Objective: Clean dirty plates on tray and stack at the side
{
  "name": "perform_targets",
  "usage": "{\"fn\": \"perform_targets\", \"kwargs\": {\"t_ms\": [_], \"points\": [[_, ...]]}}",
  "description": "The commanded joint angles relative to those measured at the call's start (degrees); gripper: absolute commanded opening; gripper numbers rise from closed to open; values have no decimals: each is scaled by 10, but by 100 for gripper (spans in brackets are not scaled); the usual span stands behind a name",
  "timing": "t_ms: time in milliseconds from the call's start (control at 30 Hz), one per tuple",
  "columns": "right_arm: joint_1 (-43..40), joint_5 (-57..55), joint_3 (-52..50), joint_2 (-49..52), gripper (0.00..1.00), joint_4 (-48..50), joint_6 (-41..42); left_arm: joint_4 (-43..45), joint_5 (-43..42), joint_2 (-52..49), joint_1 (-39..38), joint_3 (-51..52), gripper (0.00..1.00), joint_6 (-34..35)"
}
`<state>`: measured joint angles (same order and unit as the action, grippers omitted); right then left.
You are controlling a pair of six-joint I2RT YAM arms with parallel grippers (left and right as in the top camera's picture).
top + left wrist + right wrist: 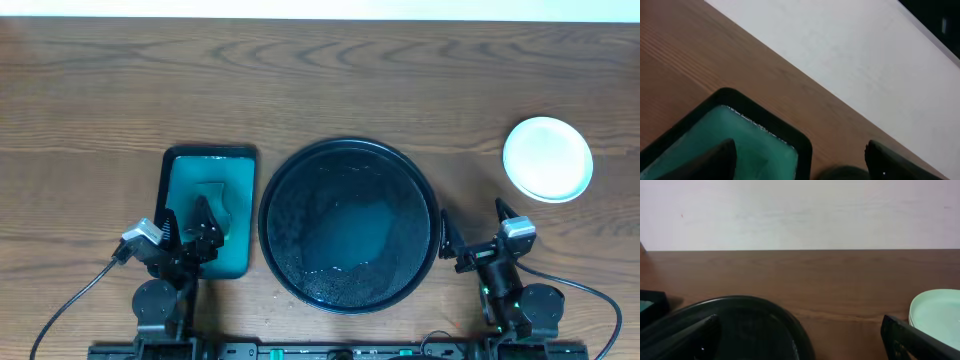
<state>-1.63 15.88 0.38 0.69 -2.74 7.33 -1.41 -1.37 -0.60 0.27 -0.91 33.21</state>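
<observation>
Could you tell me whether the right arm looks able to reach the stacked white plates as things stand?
Probably yes: the plates lie on bare table just beyond the open right claw, with nothing between them.

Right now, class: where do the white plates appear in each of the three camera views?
Overhead: the plates at far right, upper half.
Left wrist: not in it.
Right wrist: the plates at the right edge, lower half.
Shared landmark: the black tray, left of the plates in overhead and right wrist.
</observation>
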Motion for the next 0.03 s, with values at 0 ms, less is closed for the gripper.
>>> {"fn": "perform_targets", "kwargs": {"t_ms": [0], "points": [[5, 7, -1, -4, 99, -2, -6, -27, 7, 4, 2, 7, 82, -3]]}}
